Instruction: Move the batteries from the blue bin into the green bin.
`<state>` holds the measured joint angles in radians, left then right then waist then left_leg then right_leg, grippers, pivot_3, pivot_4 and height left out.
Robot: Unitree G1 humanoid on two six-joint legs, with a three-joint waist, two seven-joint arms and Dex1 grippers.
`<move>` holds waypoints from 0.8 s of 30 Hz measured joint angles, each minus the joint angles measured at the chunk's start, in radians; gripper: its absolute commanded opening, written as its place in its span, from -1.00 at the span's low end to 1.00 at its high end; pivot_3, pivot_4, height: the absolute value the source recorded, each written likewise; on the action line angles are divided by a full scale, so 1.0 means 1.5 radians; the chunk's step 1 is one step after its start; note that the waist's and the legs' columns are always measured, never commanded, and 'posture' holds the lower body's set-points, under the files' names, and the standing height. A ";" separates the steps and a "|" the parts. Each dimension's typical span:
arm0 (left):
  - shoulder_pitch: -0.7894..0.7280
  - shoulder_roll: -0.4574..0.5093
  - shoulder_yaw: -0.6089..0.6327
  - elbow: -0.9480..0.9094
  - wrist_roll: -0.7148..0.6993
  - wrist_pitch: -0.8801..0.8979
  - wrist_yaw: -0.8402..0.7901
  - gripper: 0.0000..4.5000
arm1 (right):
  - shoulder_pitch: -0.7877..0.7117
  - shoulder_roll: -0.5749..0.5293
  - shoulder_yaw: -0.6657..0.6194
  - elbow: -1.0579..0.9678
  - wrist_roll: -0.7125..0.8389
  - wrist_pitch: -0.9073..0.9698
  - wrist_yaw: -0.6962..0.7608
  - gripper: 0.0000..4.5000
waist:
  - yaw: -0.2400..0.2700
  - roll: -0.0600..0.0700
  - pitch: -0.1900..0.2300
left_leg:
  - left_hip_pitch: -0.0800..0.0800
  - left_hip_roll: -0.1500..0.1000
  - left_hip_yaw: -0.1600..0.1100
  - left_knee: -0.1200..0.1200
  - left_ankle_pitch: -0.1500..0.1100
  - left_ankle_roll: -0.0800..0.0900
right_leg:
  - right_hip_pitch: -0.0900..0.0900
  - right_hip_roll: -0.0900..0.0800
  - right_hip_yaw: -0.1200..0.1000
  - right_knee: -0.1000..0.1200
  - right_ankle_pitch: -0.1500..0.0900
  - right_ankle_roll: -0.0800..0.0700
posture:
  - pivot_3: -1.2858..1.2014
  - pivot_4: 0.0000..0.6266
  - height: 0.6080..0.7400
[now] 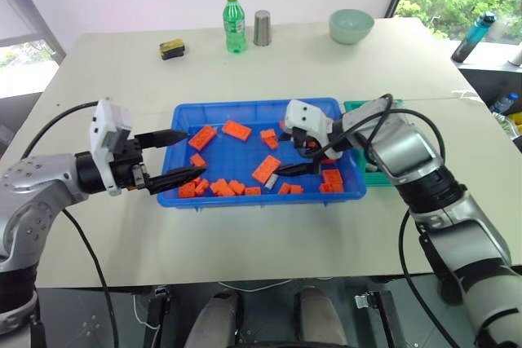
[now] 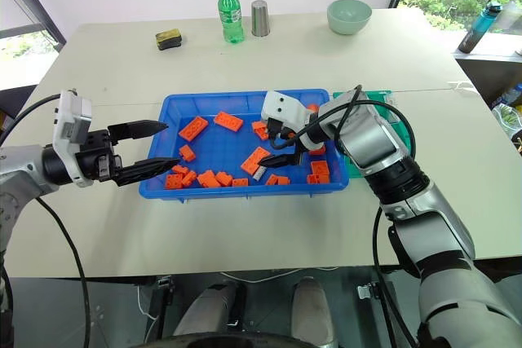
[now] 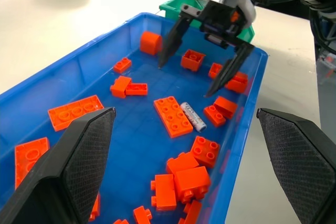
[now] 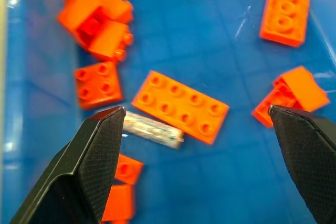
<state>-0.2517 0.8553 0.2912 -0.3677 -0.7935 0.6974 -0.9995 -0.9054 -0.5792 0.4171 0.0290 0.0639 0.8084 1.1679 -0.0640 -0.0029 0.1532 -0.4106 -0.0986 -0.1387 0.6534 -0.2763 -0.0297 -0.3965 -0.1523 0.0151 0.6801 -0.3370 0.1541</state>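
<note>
Pale desk [image 1: 98, 226], blue bin [image 1: 245, 199] centred. One battery [image 3: 193, 117] lying inside beside an orange brick [image 3: 174, 116]; right end effector [image 3: 202, 69] spread above it, left end effector [image 1: 173, 155] spread, empty. Green bin [image 3: 178, 4] contents hidden; transfer pending.

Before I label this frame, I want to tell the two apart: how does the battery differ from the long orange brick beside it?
The battery is a thin silver-grey cylinder with dark markings; the long orange brick is a flat, wider studded block. The battery is the shorter and narrower of the two. Both lie flat, side by side, on the floor of the blue bin, below the right end effector.
</note>
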 measured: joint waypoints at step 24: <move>-0.062 -0.007 -0.046 0.057 0.023 -0.033 -0.014 1.00 | -0.061 0.065 0.032 0.332 -0.065 -0.540 0.043 0.98 | -0.005 0.000 0.000 | 0.000 0.000 0.000 0.000 0.000 0.000 | 0.000 0.000 0.000 0.000 0.000 0.000 | 0.03 -0.52 0.80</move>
<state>-0.3447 0.8451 0.2218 -0.2821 -0.7587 0.6480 -1.0212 -0.9971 -0.4821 0.4645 0.5268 -0.0331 -0.0015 1.2320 -0.0709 -0.0030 0.1533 -0.4104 -0.0982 -0.1382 0.6530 -0.2763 -0.0299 -0.3969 -0.1518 0.0145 0.6802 -0.3370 0.1541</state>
